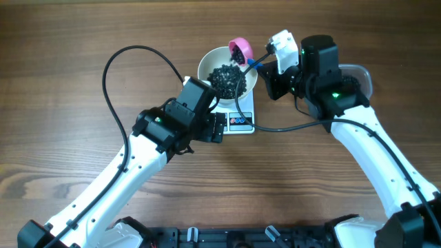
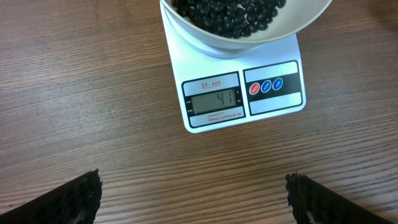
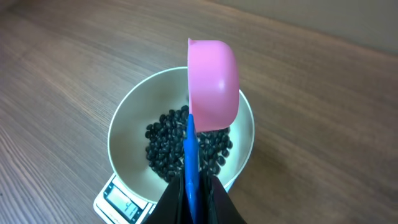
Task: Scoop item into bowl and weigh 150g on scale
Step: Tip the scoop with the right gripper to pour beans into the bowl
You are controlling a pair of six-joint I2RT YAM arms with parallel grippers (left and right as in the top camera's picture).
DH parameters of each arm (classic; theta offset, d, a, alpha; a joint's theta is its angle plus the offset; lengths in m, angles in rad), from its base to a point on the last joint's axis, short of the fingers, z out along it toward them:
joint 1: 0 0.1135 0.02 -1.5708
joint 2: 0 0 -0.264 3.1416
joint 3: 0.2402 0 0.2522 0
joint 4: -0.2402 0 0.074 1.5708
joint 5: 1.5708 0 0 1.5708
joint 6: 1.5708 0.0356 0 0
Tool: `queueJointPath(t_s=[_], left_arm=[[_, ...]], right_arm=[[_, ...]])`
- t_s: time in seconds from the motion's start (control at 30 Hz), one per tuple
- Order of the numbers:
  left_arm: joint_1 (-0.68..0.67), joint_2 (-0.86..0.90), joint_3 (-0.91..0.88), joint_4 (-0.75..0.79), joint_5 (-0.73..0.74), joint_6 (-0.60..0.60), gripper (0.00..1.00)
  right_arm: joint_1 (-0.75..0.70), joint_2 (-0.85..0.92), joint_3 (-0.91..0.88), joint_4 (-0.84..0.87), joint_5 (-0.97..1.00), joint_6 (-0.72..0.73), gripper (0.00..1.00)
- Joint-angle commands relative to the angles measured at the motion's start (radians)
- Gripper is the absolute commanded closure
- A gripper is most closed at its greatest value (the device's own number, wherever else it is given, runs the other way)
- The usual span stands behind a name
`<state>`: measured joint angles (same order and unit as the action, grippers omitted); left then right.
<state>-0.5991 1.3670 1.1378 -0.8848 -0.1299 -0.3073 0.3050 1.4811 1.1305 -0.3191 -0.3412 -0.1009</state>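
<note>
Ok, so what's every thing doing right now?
bowl: upright on the scale, partly filled with beans.
beans: piled in the bowl.
scale: switched on, digits showing on its display.
pink scoop: tilted over the bowl, held by its blue handle.
left fingers: wide open, holding nothing.
right fingers: shut on the scoop's handle.

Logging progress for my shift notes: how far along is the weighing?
Done: black beans lie in the white bowl on the scale, whose display seems to read 41. In hand: right gripper holds the pink scoop over the bowl. Remaining: more scoops until 150.
</note>
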Motion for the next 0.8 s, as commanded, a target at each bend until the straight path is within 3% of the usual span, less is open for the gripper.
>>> queueJointPath(t_s=[0.0, 0.33, 0.5, 0.77], left_arm=[[0.008, 0.008, -0.006, 0.003, 0.005, 0.016, 0.0], [0.008, 0.008, -0.006, 0.003, 0.005, 0.016, 0.0], [0.008, 0.008, -0.006, 0.003, 0.005, 0.016, 0.0], [0.008, 0.008, -0.006, 0.003, 0.005, 0.016, 0.0]], right_arm=[[0.032, -0.047, 0.031, 0.009, 0.016, -0.114, 0.96], [0.07, -0.052, 0.031, 0.01, 0.109, -0.189, 0.96], [0.071, -0.052, 0.031, 0.008, 0.109, -0.322, 0.96], [0.071, -0.05, 0.031, -0.005, 0.109, -0.317, 0.96]])
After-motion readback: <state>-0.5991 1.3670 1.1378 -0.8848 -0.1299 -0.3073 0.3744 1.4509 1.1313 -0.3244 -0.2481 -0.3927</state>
